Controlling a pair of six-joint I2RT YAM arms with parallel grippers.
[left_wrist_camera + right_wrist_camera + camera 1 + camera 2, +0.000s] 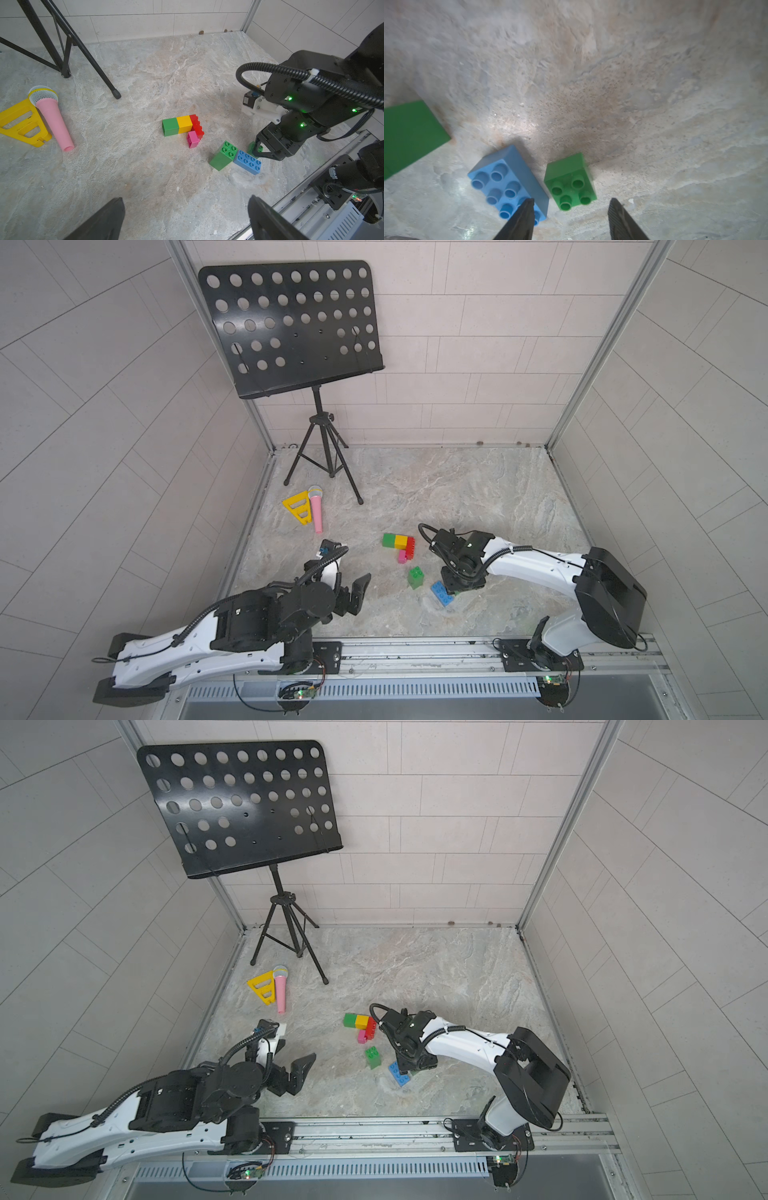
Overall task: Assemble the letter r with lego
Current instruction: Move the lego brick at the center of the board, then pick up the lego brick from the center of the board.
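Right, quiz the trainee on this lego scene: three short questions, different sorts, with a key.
1. True or false: the left gripper holds a brick.
2. The right gripper points its open jaws at which? A small square green plastic brick; B pink; C yellow.
3. How many studs top the long blue plastic brick?
Key: 1 false; 2 A; 3 eight.

Both arms wear white shells with black joint housings. The left arm [187,651], at 7 o'clock in both top views, carries a black corrugated cable [203,611] along its back. The right arm [540,568], at 4 o'clock, is built alike and shows small green lights [289,98] on its black wrist. The right gripper [572,199] has dark, ribbed, tapering fingers [620,218].
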